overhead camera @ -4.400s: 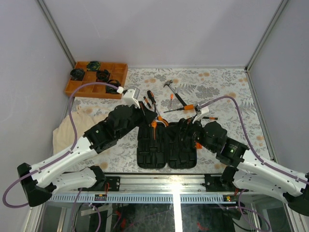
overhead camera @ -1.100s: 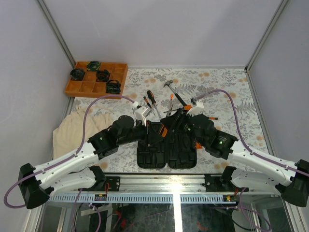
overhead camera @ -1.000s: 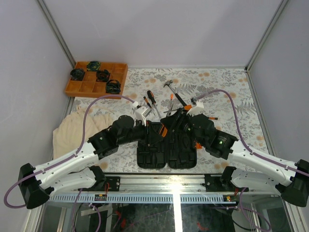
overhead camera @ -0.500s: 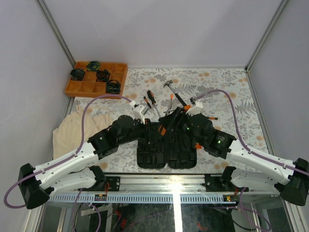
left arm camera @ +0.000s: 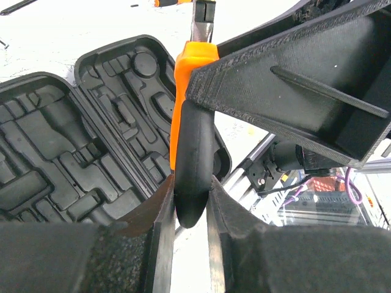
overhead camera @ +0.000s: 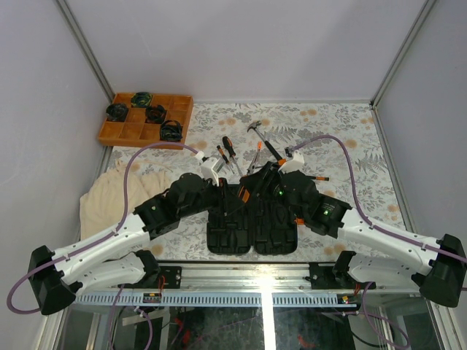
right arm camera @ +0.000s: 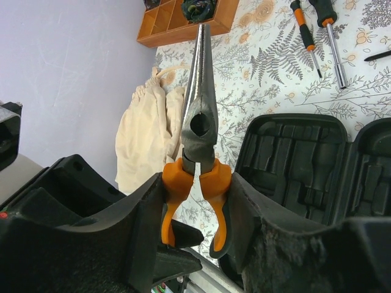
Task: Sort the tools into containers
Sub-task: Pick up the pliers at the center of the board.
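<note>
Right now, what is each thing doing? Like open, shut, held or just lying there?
pliers, jaws closed, held in the air by both pincers.
left pincer, shut on one pliers handle tip.
right pincer, shut on the pliers handles.
tool case, open flat, visible slots empty.
hammer, lying on the table.
screwdrivers, lying on the table beyond the tool case.

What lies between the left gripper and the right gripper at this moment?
The pliers: the left gripper pinches one handle's end, the right gripper clasps both handles. Both wrist views show it.
</note>
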Motion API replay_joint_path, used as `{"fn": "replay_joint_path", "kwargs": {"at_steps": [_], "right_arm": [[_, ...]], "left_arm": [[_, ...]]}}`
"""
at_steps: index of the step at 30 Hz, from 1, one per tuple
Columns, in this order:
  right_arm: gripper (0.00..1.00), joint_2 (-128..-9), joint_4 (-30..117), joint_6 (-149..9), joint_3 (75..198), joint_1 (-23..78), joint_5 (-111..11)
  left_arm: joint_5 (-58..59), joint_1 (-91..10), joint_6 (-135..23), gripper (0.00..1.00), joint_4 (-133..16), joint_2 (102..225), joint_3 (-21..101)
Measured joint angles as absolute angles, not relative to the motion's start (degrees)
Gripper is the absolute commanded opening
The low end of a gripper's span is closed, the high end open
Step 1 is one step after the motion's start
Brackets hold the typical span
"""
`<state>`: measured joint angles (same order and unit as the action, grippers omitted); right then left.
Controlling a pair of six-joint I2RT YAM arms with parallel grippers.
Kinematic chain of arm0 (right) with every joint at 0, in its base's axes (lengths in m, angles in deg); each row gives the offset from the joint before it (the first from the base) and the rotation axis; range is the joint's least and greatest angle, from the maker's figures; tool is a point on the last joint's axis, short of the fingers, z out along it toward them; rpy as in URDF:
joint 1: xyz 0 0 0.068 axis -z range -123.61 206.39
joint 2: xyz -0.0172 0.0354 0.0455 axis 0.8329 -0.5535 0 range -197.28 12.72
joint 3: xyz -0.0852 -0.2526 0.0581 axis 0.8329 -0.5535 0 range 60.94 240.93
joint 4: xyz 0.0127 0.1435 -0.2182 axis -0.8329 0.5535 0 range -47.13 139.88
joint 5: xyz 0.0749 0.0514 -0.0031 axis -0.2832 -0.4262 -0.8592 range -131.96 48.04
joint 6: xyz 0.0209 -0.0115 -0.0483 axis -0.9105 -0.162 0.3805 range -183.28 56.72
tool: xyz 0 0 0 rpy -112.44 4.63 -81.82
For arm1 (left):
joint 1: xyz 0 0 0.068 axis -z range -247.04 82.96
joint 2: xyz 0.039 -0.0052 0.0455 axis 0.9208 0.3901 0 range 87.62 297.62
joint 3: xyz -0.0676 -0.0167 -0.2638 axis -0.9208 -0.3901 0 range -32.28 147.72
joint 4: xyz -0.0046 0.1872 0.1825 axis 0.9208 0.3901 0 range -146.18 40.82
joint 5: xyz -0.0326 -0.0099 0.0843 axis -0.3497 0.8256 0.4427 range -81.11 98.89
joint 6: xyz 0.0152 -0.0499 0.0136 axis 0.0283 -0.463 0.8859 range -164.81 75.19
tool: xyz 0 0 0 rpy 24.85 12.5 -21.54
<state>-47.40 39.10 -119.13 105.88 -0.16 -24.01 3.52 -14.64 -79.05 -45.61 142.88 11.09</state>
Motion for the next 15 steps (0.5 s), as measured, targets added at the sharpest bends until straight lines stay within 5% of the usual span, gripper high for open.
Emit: {"fn": "replay_joint_path", "kwargs": {"at_steps": [9, 15], "right_arm": [[0.1, -47.6, 40.9, -117.41, 106.02, -0.23, -22.24], [0.05, -46.07, 48.53, -111.66, 106.02, -0.23, -18.96]], "left_arm": [[3.33, -14.64, -78.55, 0.46, -45.61, 142.38, 10.96], [6.63, -14.86, -79.07, 0.57, -44.67, 139.85, 10.96]]}}
